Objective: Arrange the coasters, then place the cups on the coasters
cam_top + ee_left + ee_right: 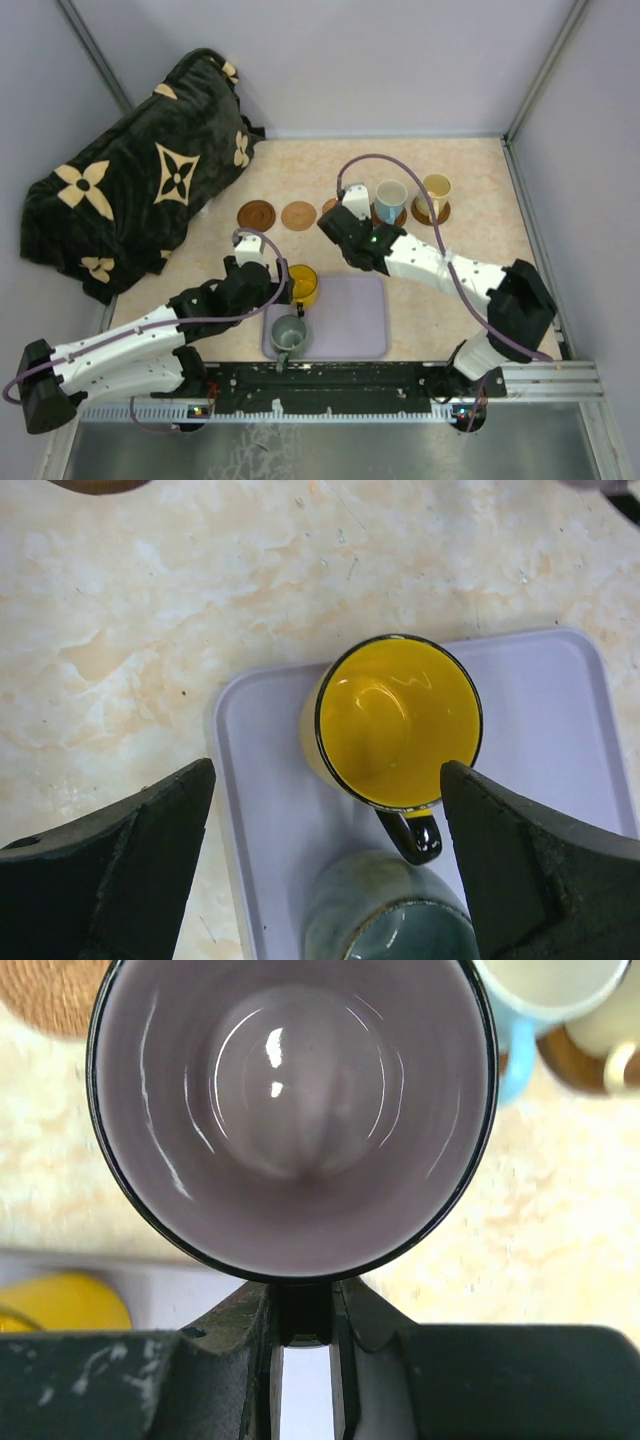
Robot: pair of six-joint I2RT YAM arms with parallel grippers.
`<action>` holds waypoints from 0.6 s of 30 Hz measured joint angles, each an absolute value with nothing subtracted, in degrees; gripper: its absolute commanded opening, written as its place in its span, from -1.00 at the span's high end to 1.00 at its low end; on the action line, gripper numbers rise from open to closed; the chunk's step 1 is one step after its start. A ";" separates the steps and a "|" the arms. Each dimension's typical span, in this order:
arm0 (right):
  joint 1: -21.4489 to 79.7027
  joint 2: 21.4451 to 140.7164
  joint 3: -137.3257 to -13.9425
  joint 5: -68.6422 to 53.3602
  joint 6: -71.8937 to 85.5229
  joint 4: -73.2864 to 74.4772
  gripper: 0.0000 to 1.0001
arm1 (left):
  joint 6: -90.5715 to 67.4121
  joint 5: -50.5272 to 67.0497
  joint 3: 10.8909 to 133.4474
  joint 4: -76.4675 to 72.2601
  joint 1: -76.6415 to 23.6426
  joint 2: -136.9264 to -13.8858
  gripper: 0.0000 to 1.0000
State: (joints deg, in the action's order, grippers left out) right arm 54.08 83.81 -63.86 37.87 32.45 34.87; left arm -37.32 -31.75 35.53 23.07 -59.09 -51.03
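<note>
Cup placement in hand. Right gripper (303, 1310) pinched narrow on mauve cup (290, 1110), just beside blue cup (391, 198). Left gripper (325, 780) spread wide over yellow cup (400, 720) on tray (560, 740). Next, likely: lowering mauve cup upright, centred on 1 of 3 bare coasters (298, 215).

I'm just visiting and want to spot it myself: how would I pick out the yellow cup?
Find the lavender tray at the bottom middle of the overhead view. Two cups stand along its left side. The yellow cup is the farther one, bright yellow with a dark rim, unlike the dull grey-green cup beside it.
</note>
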 measured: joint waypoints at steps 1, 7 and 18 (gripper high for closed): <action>52.71 85.43 -65.54 37.54 30.94 33.76 1.00 | -37.04 -32.47 35.55 22.81 -59.02 -51.24 -1.00; 46.24 95.42 -74.76 34.04 24.14 28.12 1.00 | -34.00 -32.86 37.15 20.95 -53.58 -56.01 -1.00; 40.82 109.75 -84.53 29.82 20.10 25.69 1.00 | -25.82 -23.81 39.70 12.43 -37.34 -63.00 -1.00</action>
